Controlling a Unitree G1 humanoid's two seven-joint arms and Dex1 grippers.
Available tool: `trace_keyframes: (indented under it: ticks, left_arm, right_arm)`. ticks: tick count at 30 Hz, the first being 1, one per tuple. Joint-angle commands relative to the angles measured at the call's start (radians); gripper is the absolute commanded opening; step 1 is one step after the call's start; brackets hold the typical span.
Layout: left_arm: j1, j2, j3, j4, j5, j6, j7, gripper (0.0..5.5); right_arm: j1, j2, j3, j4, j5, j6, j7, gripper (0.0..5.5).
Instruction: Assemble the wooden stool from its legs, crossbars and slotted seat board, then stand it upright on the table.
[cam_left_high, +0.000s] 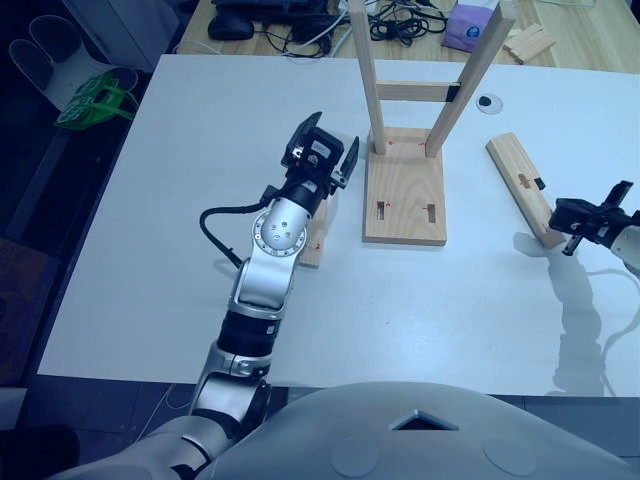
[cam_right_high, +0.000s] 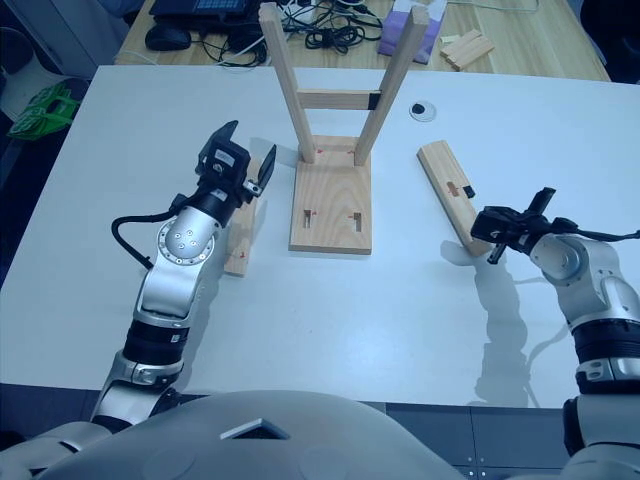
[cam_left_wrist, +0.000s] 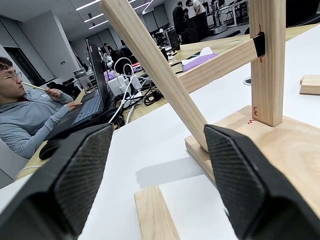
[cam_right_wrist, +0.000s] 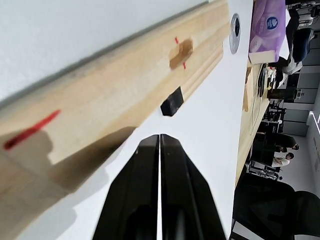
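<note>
A white table (cam_left_high: 150, 250) fills the scene, with a wooden desk behind it strewn with black cables and a purple tissue box (cam_left_high: 468, 25). At the table's middle the pale wooden slotted seat board (cam_left_high: 405, 205) lies flat. Two slanted wooden legs (cam_left_high: 366, 75) stand in its far slots, joined by a short wooden crossbar (cam_left_high: 412, 91), and the two near slots stay unfilled. Just left of the board, the left gripper (cam_right_high: 245, 155) hovers with its black fingers spread wide and nothing between them, above a loose flat wooden strip (cam_right_high: 237, 258) that is partly hidden under the arm. To the board's right, well apart from it, another loose wooden leg piece (cam_right_high: 447, 178) with a cut slot lies diagonally on the table. The right gripper (cam_right_wrist: 159, 142) sits by that piece's near end, its fingers pressed together and holding nothing. A small round black disc (cam_left_high: 488, 102) lies beyond the piece.
</note>
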Motion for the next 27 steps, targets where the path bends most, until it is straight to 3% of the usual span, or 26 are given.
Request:
trace_keyframes:
  ticks: [1,10,17,27]
  left_arm:
    - [0.005,-0.002,-0.003,0.01,0.003,-0.006,0.007,3.34]
    - [0.001,-0.01,-0.006,0.017,0.004,-0.012,0.019,3.34]
    - [-0.002,-0.01,-0.006,0.023,0.001,-0.012,0.017,3.34]
    - [-0.004,-0.012,-0.005,0.032,0.001,-0.014,0.018,3.34]
  right_arm:
    - [0.009,0.027,0.019,-0.04,0.043,-0.021,0.042,0.03]
    - [-0.112,0.041,-0.015,0.097,-0.016,0.113,-0.131,0.03]
    - [-0.081,0.028,0.082,0.104,-0.016,0.065,0.033,0.03]
    - [-0.049,0.087,0.057,-0.006,0.068,0.028,0.039,0.03]
